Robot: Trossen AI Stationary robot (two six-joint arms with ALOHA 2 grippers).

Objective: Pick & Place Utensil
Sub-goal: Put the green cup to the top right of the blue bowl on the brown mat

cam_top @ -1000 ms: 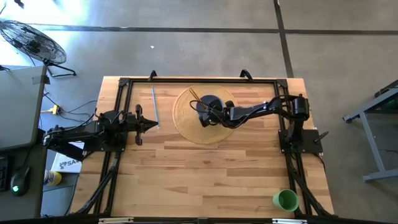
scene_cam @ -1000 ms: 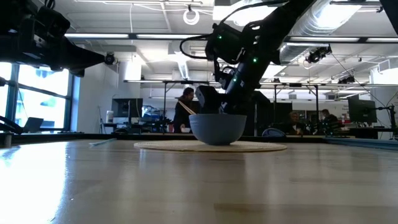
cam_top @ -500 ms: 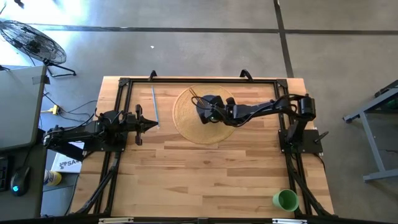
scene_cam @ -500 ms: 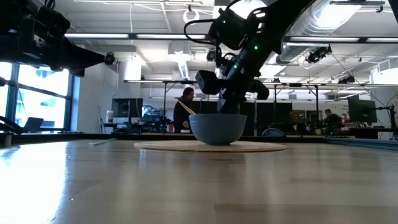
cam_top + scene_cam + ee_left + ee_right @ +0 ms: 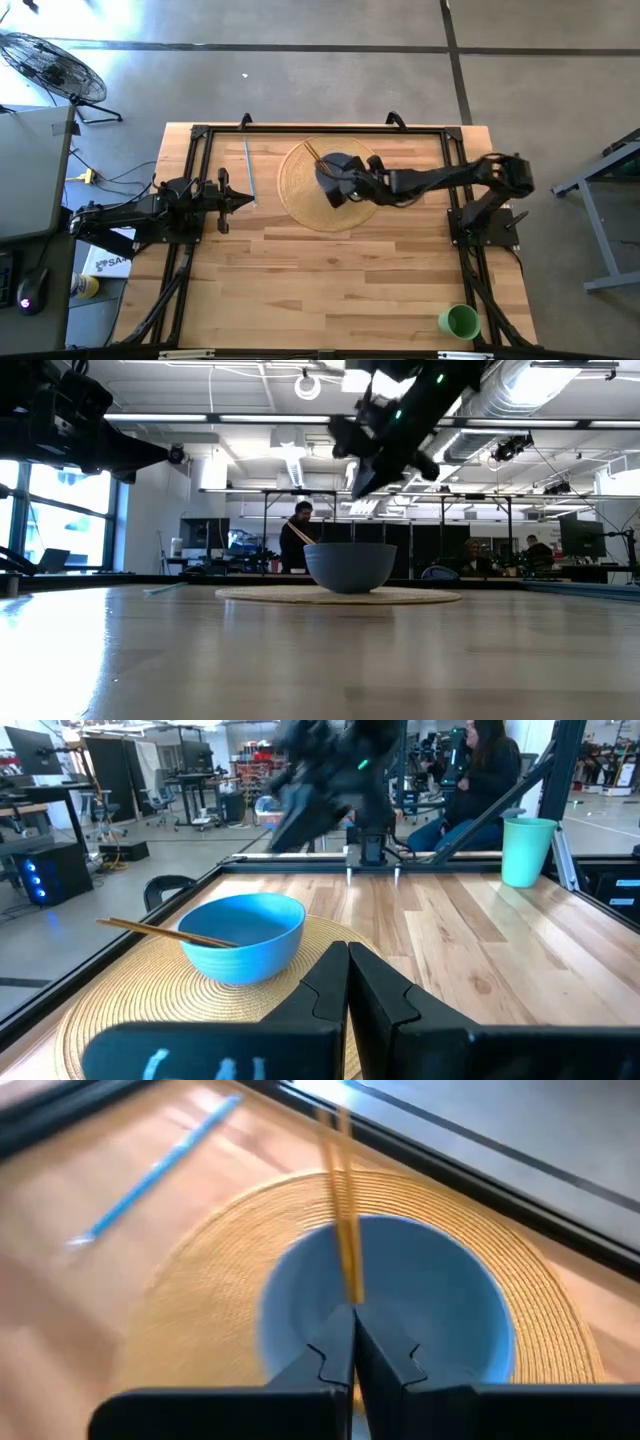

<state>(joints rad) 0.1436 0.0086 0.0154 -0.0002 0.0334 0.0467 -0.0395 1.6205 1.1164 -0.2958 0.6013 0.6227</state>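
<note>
My right gripper hangs above the blue bowl, fingers pressed together on nothing. The chopsticks rest in the bowl, tips leaning out over its rim, on the woven mat. They look light, stiff and slippery; mid-length seems the best hold. Their lower ends are hidden inside the bowl.

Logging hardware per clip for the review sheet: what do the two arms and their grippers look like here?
Both arms are black, slim and jointed, mounted on a black frame along the table's edges. The left gripper ends in two flat dark fingers with notched inner edges; the right gripper has the same form. Green indicator lights glow on the right arm, and dark cables loop beside its joints. No markings are legible.
</note>
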